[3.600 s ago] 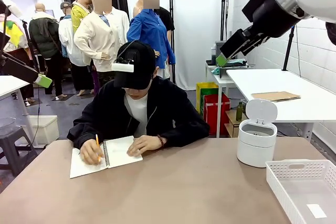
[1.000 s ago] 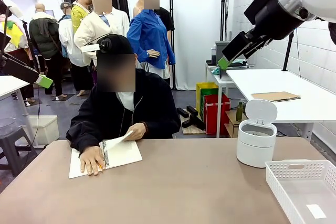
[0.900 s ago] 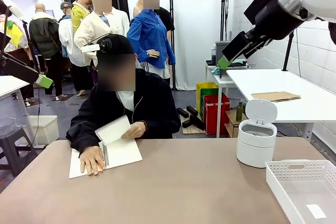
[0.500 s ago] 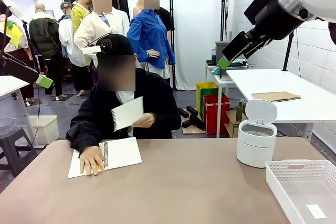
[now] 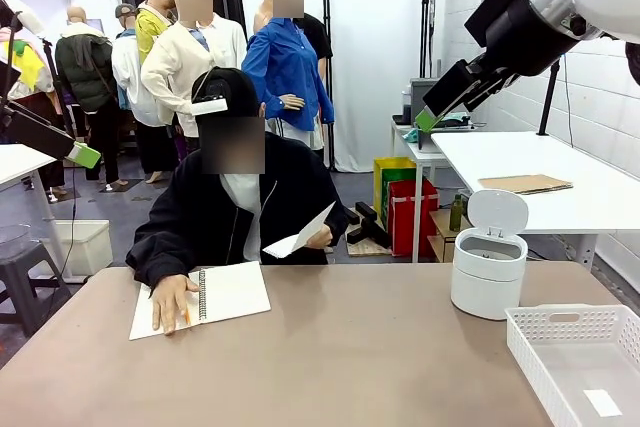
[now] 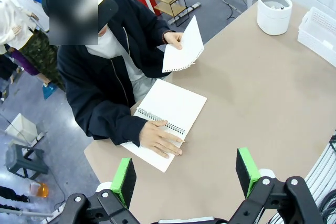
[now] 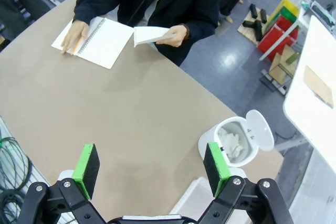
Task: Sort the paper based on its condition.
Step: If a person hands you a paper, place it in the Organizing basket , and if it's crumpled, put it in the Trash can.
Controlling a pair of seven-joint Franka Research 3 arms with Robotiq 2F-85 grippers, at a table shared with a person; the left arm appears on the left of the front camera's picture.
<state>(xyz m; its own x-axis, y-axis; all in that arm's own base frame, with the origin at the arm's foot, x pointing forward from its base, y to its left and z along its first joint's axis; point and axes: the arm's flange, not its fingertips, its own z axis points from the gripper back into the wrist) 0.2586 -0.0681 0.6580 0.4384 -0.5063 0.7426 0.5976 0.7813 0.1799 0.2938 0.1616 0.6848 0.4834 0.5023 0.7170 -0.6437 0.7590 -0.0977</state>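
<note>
The paper (image 5: 300, 235) is a flat white sheet with a spiral-torn edge, held up by one of the person's hands above the table's far edge; it also shows in the wrist views (image 6: 184, 47) (image 7: 149, 35). The person's other hand rests on an open spiral notebook (image 5: 215, 297) (image 6: 170, 111) (image 7: 102, 38). My left gripper (image 6: 185, 177) hangs open and empty high above the table, and shows at the left edge of the front view (image 5: 80, 154). My right gripper (image 7: 151, 170) is also open, empty and raised high at the upper right (image 5: 428, 115).
A white lidded bin (image 5: 488, 267) (image 7: 231, 145) stands open at the table's right, with crumpled white material inside. A white slotted basket (image 5: 580, 357) (image 6: 317, 30) sits at the near right corner with a small flat slip (image 5: 603, 402) in it. The brown tabletop's middle is bare.
The person lifted a sheet off the notebook, pulled it free and has now lowered it to the right of their chest. Both arms have stayed still.
</note>
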